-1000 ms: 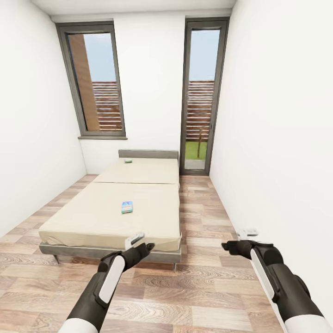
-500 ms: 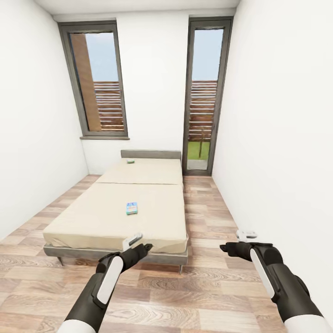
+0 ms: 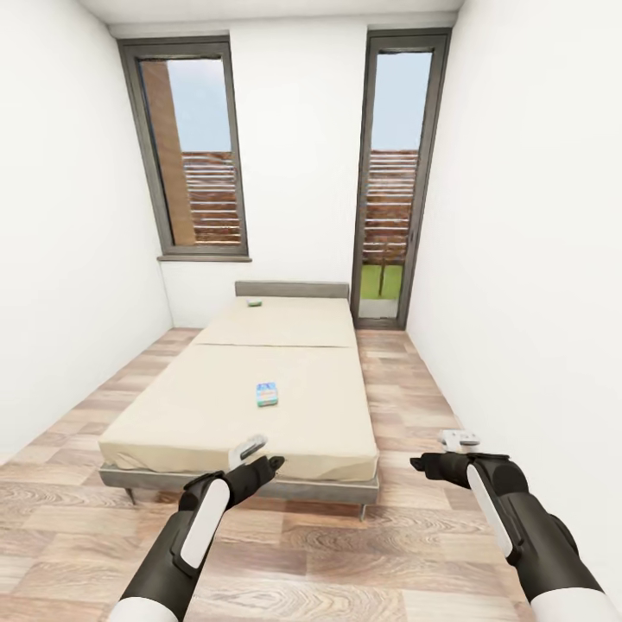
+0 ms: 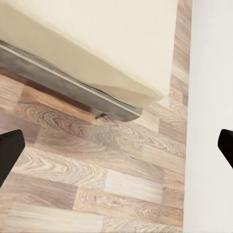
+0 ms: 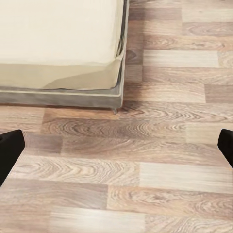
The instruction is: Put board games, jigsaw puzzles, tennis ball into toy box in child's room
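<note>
Head view: bed (image 3: 216, 415), beige mattress, grey frame. Blue board game (image 3: 267, 394) mid-mattress; green one (image 3: 255, 303) near headboard. Left claw (image 3: 259, 458) and right claw (image 3: 432, 453) open, empty.

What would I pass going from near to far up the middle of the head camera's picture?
Wood-plank floor → grey bed frame → blue board game on the beige mattress → small green board game → grey headboard → white wall.
</note>
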